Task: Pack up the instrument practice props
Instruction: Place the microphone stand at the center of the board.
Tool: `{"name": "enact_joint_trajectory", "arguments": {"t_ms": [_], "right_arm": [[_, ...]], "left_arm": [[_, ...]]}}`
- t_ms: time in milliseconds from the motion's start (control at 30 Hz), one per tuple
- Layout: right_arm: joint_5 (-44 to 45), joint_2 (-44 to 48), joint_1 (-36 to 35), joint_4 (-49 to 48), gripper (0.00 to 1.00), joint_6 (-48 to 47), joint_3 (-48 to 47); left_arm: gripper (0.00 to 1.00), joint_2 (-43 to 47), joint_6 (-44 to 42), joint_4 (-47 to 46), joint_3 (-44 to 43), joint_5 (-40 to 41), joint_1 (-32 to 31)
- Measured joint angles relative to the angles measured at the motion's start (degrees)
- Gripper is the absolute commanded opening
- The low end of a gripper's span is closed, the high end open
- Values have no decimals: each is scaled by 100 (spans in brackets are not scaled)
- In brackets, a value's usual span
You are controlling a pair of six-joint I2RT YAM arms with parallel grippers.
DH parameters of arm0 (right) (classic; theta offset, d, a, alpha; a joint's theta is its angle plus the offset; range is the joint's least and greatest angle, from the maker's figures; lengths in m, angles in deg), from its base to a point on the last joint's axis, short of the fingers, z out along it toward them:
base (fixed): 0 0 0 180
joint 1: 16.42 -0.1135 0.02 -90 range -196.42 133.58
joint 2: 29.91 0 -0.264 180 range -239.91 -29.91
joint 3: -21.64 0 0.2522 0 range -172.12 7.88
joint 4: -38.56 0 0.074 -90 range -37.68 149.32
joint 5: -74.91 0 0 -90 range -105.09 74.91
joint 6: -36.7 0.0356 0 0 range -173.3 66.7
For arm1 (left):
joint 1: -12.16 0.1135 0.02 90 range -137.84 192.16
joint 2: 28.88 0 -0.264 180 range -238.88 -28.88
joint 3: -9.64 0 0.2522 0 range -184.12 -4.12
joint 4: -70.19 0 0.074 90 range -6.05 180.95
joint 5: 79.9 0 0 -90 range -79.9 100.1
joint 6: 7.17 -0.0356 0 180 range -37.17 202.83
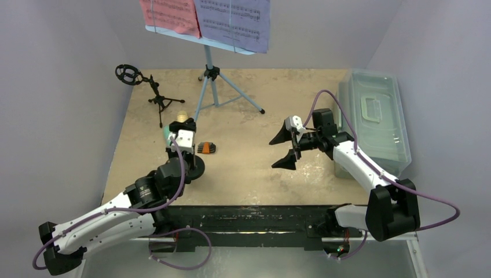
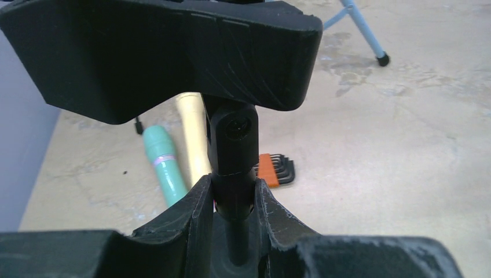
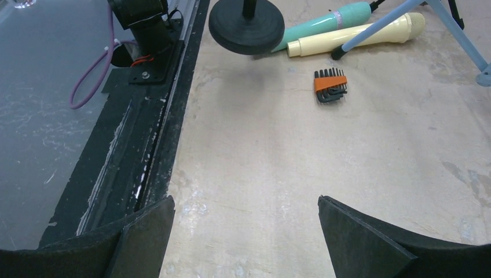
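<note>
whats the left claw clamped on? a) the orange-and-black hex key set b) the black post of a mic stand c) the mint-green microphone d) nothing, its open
b: in the left wrist view the left claw pinches the black stand post, while the mint-green plastic microphone and the orange-and-black hex key set lie loose beyond it.
</note>
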Motion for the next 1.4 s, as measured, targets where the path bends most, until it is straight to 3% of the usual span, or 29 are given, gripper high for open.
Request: {"name": "enact_joint_trajectory", "arguments": {"t_ms": [367, 633, 733, 1000, 1300, 1400], "right_arm": [[-28, 0, 0, 0, 97, -4, 0], [-118, 0, 0, -2, 97, -4, 0], [-153, 0, 0, -2, 98, -4, 0], [-157, 2, 0, -2, 98, -7, 0], [-164, 4, 0, 22, 97, -109, 0], [-175, 4, 0, 26, 97, -136, 0]], "left_arm": [[0, 219, -415, 334, -94, 1200, 7], [0, -59, -861, 33, -170, 1462, 210], [0, -444, -1005, -136, -173, 1067, 872], [0, -798, -970, -352, -173, -531, 3864], [0, -1180, -579, -1014, -170, -1499, 5178], [0, -1405, -573, -1694, -11, -1770, 5619]]}}
